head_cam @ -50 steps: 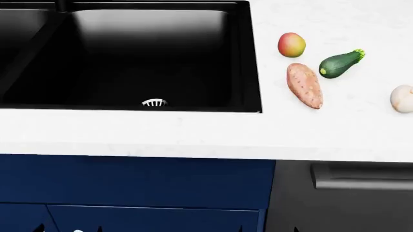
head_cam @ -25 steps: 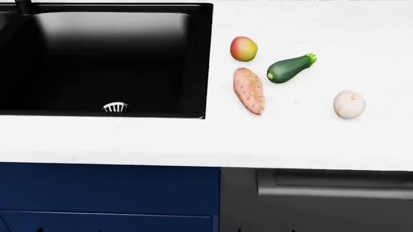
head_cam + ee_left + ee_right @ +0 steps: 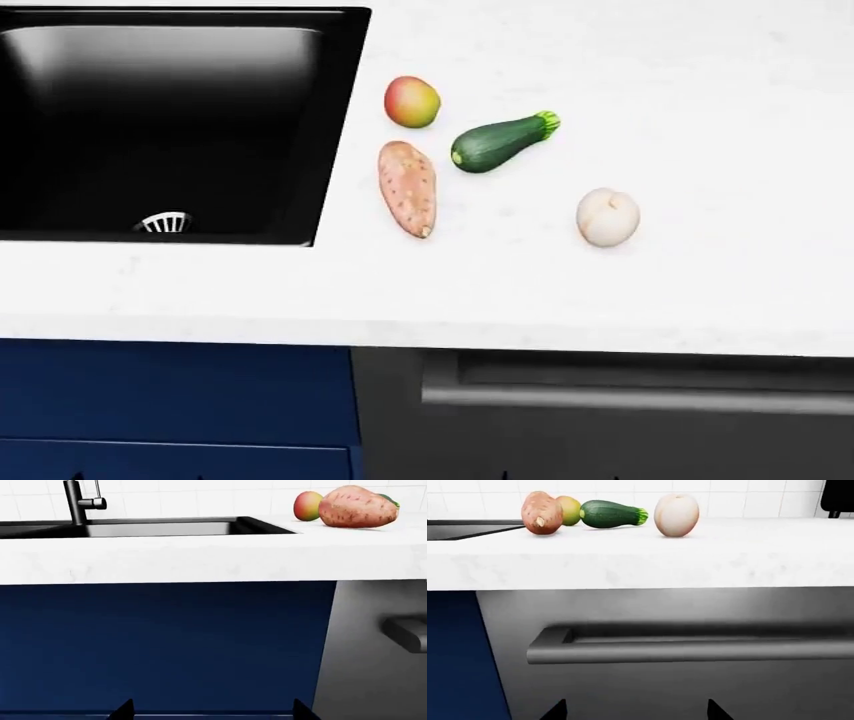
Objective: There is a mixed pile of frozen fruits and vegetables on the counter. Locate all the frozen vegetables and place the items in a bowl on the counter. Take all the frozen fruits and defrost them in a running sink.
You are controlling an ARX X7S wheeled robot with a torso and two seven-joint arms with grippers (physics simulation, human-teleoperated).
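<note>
Unsorted produce: sweet potato (image 3: 408,187), zucchini (image 3: 501,141) on counter (image 3: 694,120) right of sink (image 3: 160,120); both claws' spread indeterminate, held low.

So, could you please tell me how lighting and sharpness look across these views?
Head view: even light, soft faint shadows under the zucchini and sweet potato; the black sink shows a pale sheen on its back wall. Both wrist views: sharp, bright counter, no glare or blur.
</note>
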